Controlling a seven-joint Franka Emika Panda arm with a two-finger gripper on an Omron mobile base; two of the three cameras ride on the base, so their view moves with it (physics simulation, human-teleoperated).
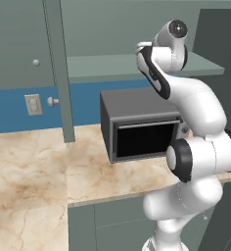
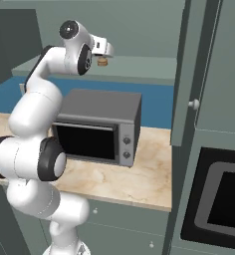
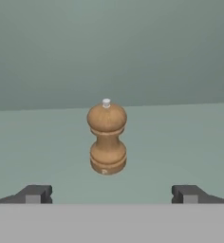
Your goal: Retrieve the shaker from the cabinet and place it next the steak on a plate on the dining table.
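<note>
Shaker (image 3: pixel 107 138) stands upright on the cabinet shelf (image 3: pixel 190 142), brown wood, small pale stud on its round top. In the hand view it sits centred, ahead of the gripper (image 3: pixel 111 194) and apart from it. Fingers (image 3: pixel 34 194) spread wide, one tip at each lower corner, nothing between them; neither touches the shaker.

Right base view: arm reaches up to the open cabinet (image 2: pixel 139 30), hand (image 2: pixel 100 48) level with the shelf. A bit of the shaker (image 2: pixel 102 62) shows just past the hand, resting on the shelf near its front edge. Open cabinet door (image 2: pixel 194 74) hangs at the right with a round pale knob (image 2: pixel 193 104).

Microwave (image 2: pixel 102 127), dark grey box with black window and two dials, sits on the marbled counter (image 2: pixel 139 174) directly below the shelf. Blue wall strip behind it.

Left base view: the upper arm covers the hand and the shaker. Shelf (image 1: pixel 107 66) runs above the microwave (image 1: pixel 139 125). An open door (image 1: pixel 58 68), seen edge-on, crosses the picture left of the microwave. Closed door at far left with knob (image 1: pixel 36 62); a second knob (image 1: pixel 53 102) and a wall outlet (image 1: pixel 33 104) lower, against the blue strip.
</note>
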